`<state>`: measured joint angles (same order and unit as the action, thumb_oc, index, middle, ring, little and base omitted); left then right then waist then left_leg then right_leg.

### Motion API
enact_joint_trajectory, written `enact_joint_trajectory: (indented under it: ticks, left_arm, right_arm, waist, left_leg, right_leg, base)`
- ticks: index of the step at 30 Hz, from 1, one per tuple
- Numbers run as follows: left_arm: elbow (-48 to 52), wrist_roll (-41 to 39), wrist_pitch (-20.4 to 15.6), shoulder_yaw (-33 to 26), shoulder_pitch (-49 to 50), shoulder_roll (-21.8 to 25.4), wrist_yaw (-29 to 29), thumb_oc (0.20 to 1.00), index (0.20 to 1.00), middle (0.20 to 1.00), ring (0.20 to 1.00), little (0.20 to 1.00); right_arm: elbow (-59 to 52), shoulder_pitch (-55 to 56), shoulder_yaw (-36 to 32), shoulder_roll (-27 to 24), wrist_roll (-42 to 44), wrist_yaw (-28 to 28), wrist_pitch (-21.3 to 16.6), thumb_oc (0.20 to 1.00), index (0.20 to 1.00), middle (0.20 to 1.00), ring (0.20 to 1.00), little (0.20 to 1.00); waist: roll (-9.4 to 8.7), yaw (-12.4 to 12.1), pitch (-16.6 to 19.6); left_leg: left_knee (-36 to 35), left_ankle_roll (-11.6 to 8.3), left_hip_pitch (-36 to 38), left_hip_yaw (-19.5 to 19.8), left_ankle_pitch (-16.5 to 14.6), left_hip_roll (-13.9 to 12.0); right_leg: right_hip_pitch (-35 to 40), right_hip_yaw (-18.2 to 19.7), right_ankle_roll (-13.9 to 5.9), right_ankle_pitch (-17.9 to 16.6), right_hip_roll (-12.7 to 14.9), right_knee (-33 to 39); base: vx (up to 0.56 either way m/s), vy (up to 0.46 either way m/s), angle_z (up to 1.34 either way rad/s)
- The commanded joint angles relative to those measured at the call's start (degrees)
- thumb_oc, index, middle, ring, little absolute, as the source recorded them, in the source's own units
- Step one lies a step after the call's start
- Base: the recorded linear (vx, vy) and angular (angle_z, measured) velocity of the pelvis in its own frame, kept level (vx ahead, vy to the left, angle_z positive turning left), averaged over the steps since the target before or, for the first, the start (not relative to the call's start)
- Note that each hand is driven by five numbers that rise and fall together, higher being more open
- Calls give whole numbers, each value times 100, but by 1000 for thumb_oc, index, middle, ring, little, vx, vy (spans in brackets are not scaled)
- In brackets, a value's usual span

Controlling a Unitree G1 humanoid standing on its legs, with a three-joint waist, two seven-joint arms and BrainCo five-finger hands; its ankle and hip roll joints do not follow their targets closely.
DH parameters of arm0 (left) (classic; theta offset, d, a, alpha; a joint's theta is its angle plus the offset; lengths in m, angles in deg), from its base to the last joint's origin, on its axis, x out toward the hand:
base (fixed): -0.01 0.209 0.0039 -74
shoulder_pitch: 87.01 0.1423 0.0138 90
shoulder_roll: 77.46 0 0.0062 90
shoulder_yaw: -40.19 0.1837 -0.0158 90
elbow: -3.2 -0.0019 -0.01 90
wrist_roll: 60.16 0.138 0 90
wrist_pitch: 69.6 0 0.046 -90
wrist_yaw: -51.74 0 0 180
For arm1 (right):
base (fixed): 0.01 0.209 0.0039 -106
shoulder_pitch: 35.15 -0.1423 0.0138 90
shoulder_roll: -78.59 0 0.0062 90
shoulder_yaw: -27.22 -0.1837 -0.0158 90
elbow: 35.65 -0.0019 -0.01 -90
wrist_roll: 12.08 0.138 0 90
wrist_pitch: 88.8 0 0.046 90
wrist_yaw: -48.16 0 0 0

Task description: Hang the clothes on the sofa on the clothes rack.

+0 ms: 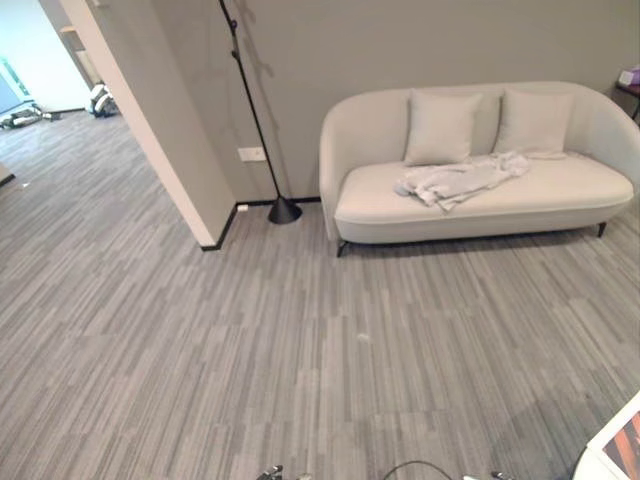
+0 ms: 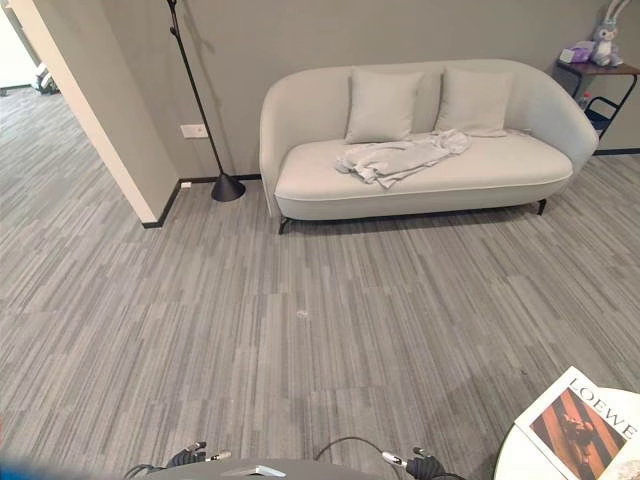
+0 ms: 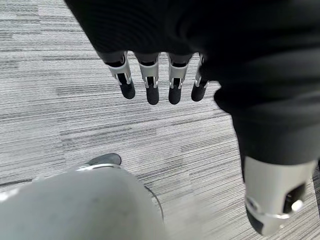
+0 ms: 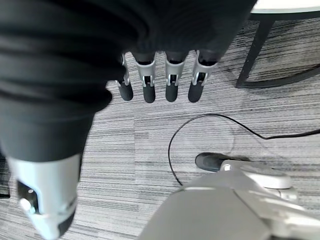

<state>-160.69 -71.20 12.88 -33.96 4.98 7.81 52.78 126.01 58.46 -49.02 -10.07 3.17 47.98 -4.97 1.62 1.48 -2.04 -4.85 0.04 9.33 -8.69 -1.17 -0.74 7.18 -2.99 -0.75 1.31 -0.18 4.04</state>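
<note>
A crumpled pale grey garment (image 2: 400,156) lies on the seat of the light sofa (image 2: 330,185), spread from the middle of the cushion toward 2 o'clock, where one end touches the foot of the right-hand pillow (image 2: 474,101). A second pillow (image 2: 381,105) leans on the backrest just behind the cloth, at its 11 o'clock. The sofa stands against the wall at 12 to 1 o'clock in the head views, well apart from the robot across grey striped carpet (image 2: 250,330). At the sofa's 9 o'clock a black pole stand (image 2: 205,130) rises from a cone base on the floor, beside a wall corner (image 2: 120,160). At 1 o'clock past the sofa, a small side table (image 2: 600,72) carries a plush rabbit (image 2: 606,42). At 4 o'clock a round white table (image 2: 515,455) bears a magazine (image 2: 578,425).

The left hand (image 3: 150,75) hangs over the carpet, fingers straight and relaxed, holding nothing. The right hand (image 4: 157,75) does likewise, fingers extended and empty, near a dark table leg (image 4: 255,50).
</note>
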Motion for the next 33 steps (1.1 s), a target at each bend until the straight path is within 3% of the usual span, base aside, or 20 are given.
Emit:
enact_joint_trajectory:
  ticks: [1, 19, 29, 33]
  left_arm:
    - [-235, -27, -223, -62, -394, 92, -9, 1000, 1000, 1000, 1000, 1000]
    - [-199, 6, -245, -71, -433, 159, -37, 1000, 1000, 1000, 1000, 1000]
    - [-136, -75, -279, -106, -473, 188, -64, 1000, 1000, 1000, 1000, 1000]
    - [1, -153, -267, -96, -570, 208, -80, 1000, 1000, 1000, 1000, 1000]
  right_arm:
    - [102, -301, 107, 34, 35, 15, -149, 1000, 1000, 1000, 1000, 1000]
    - [124, -339, 91, -1, -6, 38, -115, 1000, 1000, 1000, 1000, 1000]
    - [92, -474, 107, -29, -37, 45, -90, 1000, 1000, 1000, 1000, 1000]
    - [15, -575, 49, -81, -3, 40, -102, 1000, 1000, 1000, 1000, 1000]
  waist:
    - [-314, 52, 59]
    - [-316, 35, 3]
    - [-322, -61, -65]
    - [-267, -98, -264]
  left_leg:
    - [-15, -330, 104, 294, -195, -260]
    - [-15, -241, 30, 305, -250, -125]
    - [-15, -73, -143, 408, -298, 76]
    - [16, 134, -137, 452, -378, 259]
  right_leg:
    - [-24, 88, -778, -277, 700, 96]
    - [-116, 120, -858, -341, 824, 96]
    - [-342, 218, -968, -473, 973, 88]
    - [-1102, 399, -1092, -546, 1135, -1243]
  base:
    - [0, 0, 0]
    - [6, 16, 0]
    - [3, 56, -2]
    - [-22, 106, -7]
